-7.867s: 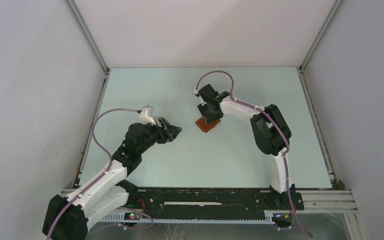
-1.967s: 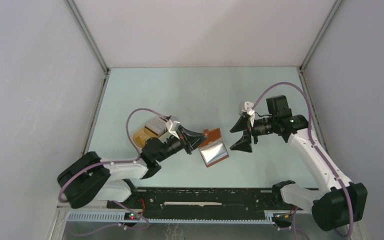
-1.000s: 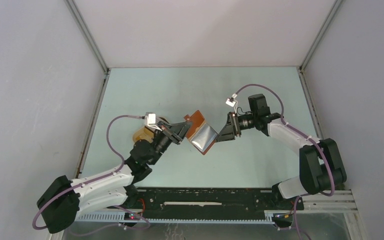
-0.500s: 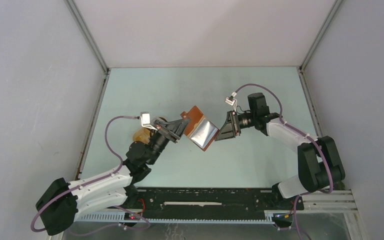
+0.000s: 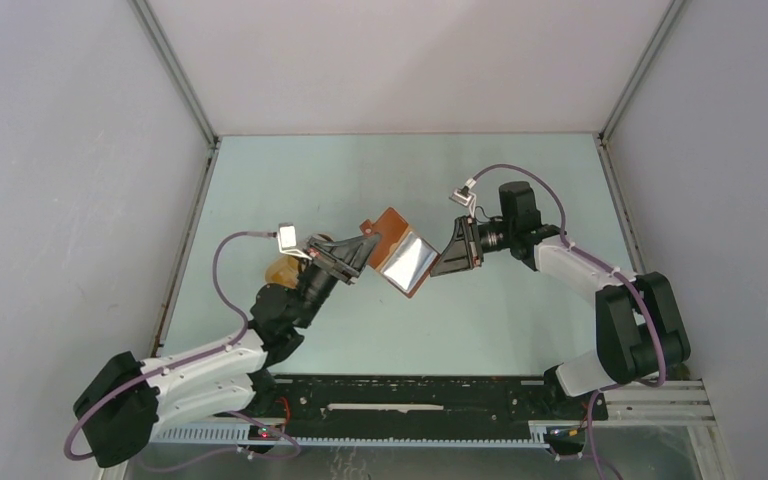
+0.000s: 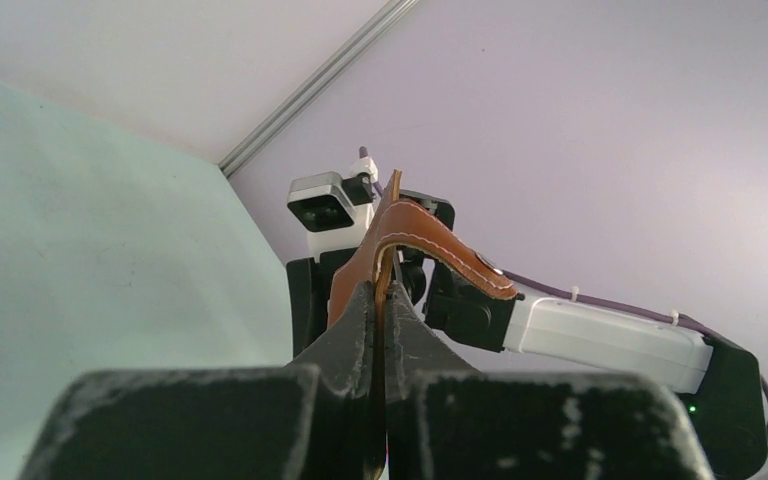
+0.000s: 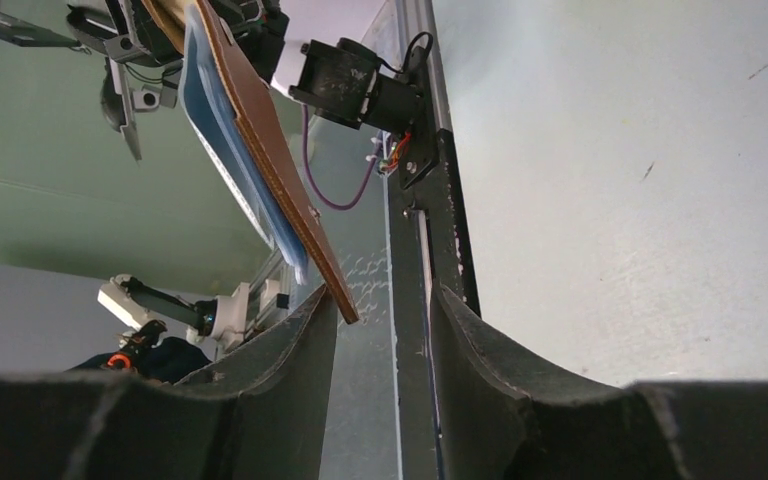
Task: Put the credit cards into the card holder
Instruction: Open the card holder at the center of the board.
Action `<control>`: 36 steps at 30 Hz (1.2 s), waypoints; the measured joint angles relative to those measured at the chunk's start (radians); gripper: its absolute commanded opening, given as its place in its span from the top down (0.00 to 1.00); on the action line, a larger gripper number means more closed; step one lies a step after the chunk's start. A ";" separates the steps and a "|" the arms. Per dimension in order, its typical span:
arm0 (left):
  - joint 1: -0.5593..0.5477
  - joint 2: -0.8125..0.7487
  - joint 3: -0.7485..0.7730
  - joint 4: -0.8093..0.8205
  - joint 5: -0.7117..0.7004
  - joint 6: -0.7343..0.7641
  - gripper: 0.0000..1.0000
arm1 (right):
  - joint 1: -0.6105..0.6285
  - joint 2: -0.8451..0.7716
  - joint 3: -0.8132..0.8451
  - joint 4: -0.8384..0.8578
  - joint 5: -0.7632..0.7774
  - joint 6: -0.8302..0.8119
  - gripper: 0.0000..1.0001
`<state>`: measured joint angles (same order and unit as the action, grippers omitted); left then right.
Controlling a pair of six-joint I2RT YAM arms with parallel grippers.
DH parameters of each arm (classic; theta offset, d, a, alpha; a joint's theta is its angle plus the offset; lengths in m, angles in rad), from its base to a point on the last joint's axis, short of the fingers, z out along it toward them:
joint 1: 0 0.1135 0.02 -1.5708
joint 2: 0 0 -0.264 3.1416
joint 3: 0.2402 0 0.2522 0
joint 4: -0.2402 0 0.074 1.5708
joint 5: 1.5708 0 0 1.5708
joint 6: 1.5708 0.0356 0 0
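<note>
The card holder [image 5: 401,251], reddish-brown leather with a bluish-grey inside, hangs open above the table between the two arms. My left gripper [image 5: 367,245] is shut on its left edge. In the left wrist view the left gripper [image 6: 380,292] pinches the leather, and the strap tab with its snap [image 6: 438,249] curls over to the right. My right gripper [image 5: 436,264] sits at the holder's right edge. In the right wrist view the right gripper [image 7: 385,296] stands open, and the card holder's [image 7: 265,140] lower corner rests against the left fingertip [image 7: 326,305]. The credit cards are hidden from view.
A tan oval tray [image 5: 282,269] lies on the table, partly hidden behind my left arm. The pale green table [image 5: 520,320] ends at a metal frame with grey walls on three sides. The black base rail [image 5: 410,398] runs along the near edge.
The left gripper has carried the open card holder up. The right gripper followed it, and its jaws are still open at the holder's free corner.
</note>
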<state>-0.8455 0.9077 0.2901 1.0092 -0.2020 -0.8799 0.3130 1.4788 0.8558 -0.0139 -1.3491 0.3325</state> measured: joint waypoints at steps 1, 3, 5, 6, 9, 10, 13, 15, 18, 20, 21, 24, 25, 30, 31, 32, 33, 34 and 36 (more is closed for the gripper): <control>0.000 0.004 0.000 0.008 0.003 -0.003 1.00 | 0.000 0.000 0.000 0.010 -0.003 0.013 0.53; 0.000 0.017 0.000 0.029 0.009 -0.011 1.00 | -0.002 0.002 0.000 0.027 -0.008 0.037 0.53; 0.000 0.032 0.000 0.049 0.022 -0.020 1.00 | -0.003 0.005 0.000 0.042 -0.014 0.059 0.53; 0.000 0.042 0.000 0.061 0.026 -0.024 1.00 | -0.003 0.006 0.000 0.050 -0.016 0.073 0.53; 0.000 0.068 0.000 0.098 0.037 -0.039 1.00 | -0.004 0.011 0.000 0.071 -0.023 0.108 0.53; 0.002 0.080 0.000 0.117 0.042 -0.047 1.00 | -0.005 0.014 0.000 0.079 -0.024 0.122 0.53; 0.002 0.103 0.000 0.152 0.051 -0.061 1.00 | -0.007 0.018 0.000 0.105 -0.030 0.156 0.53; 0.002 0.116 0.000 0.173 0.053 -0.066 1.00 | -0.011 0.018 0.000 0.129 -0.040 0.186 0.53; 0.002 0.132 0.000 0.199 0.056 -0.076 1.00 | -0.019 0.018 0.000 0.166 -0.054 0.224 0.52; 0.002 0.144 0.000 0.215 0.057 -0.083 1.00 | -0.025 0.017 0.000 0.187 -0.064 0.243 0.52; 0.002 0.152 0.000 0.225 0.058 -0.087 1.00 | -0.028 0.016 0.000 0.198 -0.069 0.251 0.53; 0.002 0.179 0.000 0.246 0.059 -0.090 1.00 | -0.036 0.004 0.000 0.216 -0.079 0.261 0.57; 0.002 0.188 0.000 0.251 0.059 -0.090 1.00 | -0.039 -0.003 0.000 0.222 -0.084 0.262 0.59; 0.002 0.235 0.000 0.272 0.059 -0.090 1.00 | -0.055 -0.039 0.000 0.242 -0.103 0.275 0.71; 0.002 0.245 0.000 0.275 0.059 -0.090 1.00 | -0.059 -0.046 0.000 0.243 -0.105 0.275 0.75; 0.002 0.256 0.000 0.279 0.059 -0.090 1.00 | -0.063 -0.052 0.000 0.243 -0.105 0.276 0.80; 0.002 0.265 0.000 0.283 0.059 -0.090 1.00 | -0.065 -0.055 0.000 0.243 -0.105 0.274 0.86; 0.002 0.276 0.000 0.289 0.059 -0.090 1.00 | -0.068 -0.058 0.000 0.241 -0.104 0.274 0.92; 0.002 0.294 0.000 0.298 0.059 -0.089 1.00 | -0.071 -0.060 0.002 0.211 -0.095 0.250 1.00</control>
<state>-0.8440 1.2022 0.2897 1.3071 -0.1432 -0.9688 0.2424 1.4193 0.8574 0.1970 -1.4441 0.5823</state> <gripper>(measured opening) 0.016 0.115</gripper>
